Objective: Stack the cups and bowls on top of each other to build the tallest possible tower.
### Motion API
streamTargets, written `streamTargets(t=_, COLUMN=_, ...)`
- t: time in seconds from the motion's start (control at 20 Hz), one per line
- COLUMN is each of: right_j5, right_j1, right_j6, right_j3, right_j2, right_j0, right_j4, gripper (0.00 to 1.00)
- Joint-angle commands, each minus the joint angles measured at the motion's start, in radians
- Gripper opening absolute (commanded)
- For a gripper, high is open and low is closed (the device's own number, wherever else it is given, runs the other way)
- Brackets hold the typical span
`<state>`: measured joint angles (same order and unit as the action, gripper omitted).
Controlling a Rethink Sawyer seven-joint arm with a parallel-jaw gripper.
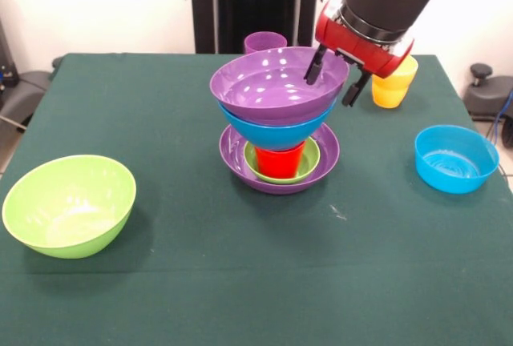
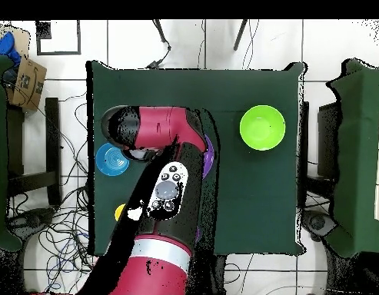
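The tower stands mid-table: a large purple bowl (image 1: 240,158) as base, a small green bowl (image 1: 311,162), a red cup (image 1: 280,161), a large blue bowl (image 1: 276,134) and a large purple bowl (image 1: 272,86) on top. My gripper (image 1: 333,80) is open at the top bowl's right rim, with one finger inside the bowl and one outside. The stacked yellow cups (image 1: 393,88) stand just behind it. A purple cup (image 1: 264,42) stands behind the tower. In the overhead view my arm (image 2: 165,192) hides the tower except a purple sliver (image 2: 211,157).
A large lime green bowl (image 1: 68,206) sits at the front left; it also shows in the overhead view (image 2: 262,127). A small blue bowl (image 1: 455,158) sits at the right, seen from overhead too (image 2: 111,160). The yellow cups peek out beside my arm (image 2: 120,211).
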<state>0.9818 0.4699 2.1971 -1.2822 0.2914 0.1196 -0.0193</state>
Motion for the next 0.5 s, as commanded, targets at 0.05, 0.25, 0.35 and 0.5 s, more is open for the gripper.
streamTargets(t=0.05, right_j5=-0.128, right_j1=0.047, right_j6=0.162, right_j3=-0.093, right_j2=-0.080, right_j0=-0.006, right_j4=-0.055, gripper=1.00)
streamTargets(t=0.25, right_j5=-0.034, right_j1=0.065, right_j6=0.127, right_j3=-0.050, right_j2=-0.070, right_j0=-0.011, right_j4=-0.057, gripper=1.00)
streamTargets(t=0.35, right_j5=0.027, right_j1=0.071, right_j6=0.114, right_j3=-0.017, right_j2=-0.058, right_j0=-0.014, right_j4=-0.053, gripper=1.00)
streamTargets(t=0.5, right_j5=0.067, right_j1=0.085, right_j6=0.104, right_j3=0.006, right_j2=-0.051, right_j0=-0.016, right_j4=-0.052, gripper=1.00)
